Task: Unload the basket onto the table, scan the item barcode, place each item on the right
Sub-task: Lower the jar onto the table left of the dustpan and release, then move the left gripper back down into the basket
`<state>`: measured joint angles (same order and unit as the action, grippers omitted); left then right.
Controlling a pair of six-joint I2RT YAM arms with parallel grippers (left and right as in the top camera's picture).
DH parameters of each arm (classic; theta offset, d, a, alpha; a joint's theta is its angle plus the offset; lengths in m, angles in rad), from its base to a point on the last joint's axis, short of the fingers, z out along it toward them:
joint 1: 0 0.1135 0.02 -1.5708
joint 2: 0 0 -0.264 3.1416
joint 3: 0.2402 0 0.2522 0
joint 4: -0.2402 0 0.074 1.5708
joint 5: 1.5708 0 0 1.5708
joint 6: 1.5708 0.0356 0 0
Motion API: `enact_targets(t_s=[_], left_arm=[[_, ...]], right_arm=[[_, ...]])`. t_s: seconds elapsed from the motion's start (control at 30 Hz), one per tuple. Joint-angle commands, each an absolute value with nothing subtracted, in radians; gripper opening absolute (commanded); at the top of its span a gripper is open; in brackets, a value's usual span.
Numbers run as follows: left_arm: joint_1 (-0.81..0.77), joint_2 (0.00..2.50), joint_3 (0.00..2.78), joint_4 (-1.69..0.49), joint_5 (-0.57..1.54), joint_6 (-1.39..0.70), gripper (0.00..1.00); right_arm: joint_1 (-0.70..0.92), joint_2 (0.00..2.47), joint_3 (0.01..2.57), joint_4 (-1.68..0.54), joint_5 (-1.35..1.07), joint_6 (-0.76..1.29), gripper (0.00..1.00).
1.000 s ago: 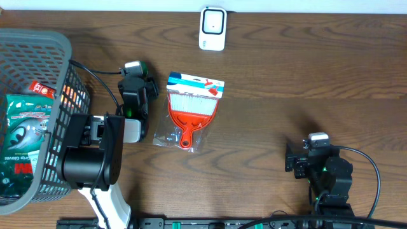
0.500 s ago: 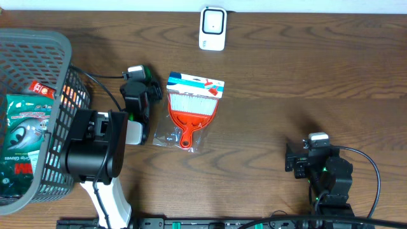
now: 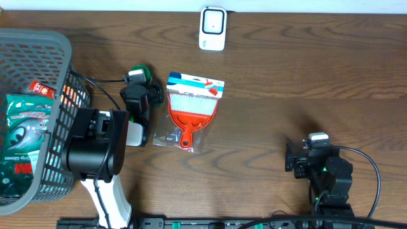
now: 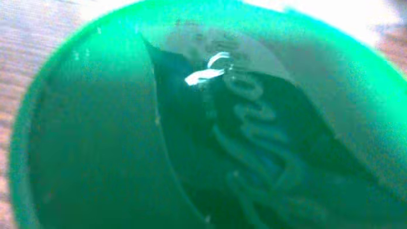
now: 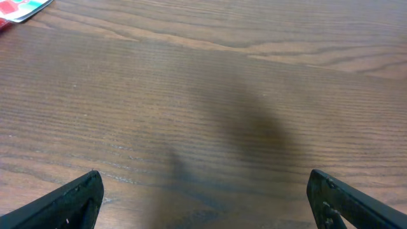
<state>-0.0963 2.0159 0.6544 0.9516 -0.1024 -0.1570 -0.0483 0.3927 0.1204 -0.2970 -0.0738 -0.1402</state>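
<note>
Closely, left gripper [image 3: 138, 80] at green item [image 3: 145, 69] — dustpan [image 3: 191, 109] beside.

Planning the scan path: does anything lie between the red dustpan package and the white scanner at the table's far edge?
Nothing visible does. Overhead, only bare table separates the dustpan package from the scanner. The green object beside the package sits off that line, toward the basket.

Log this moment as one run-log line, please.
left gripper over green item, grip unclear | right gripper open, empty | scanner untouched
</note>
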Motion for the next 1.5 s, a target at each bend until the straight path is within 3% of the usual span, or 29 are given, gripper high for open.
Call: enact_targets(t_s=[0.0, 0.4, 0.7, 0.93, 1.13, 1.47], left_arm=[[-0.097, 1.924, 0.645, 0.931, -0.098, -0.133, 0.81], [-0.097, 1.547, 0.645, 0.556, -0.098, -0.083, 0.81], [-0.097, 1.073, 0.646, 0.318, -0.097, -0.07, 0.82], [-0.093, 0.793, 0.745, 0.169, -0.13, 0.06, 0.82], [-0.049, 0.8, 0.976, -0.046, -0.2, 0.15, 0.82], [0.136, 1.028, 1.361, -0.287, -0.199, 0.237, 0.82]], right_arm=[[-0.051, 0.394, 0.115, -0.295, -0.068, -0.147, 0.99], [-0.051, 0.394, 0.115, -0.286, -0.068, -0.147, 0.99], [-0.051, 0.394, 0.115, -0.276, -0.083, -0.146, 0.99], [-0.051, 0.394, 0.115, -0.262, -0.113, -0.143, 0.99], [-0.051, 0.394, 0.115, -0.254, -0.118, -0.128, 0.99], [-0.051, 0.394, 0.115, -0.25, -0.125, -0.128, 0.99]])
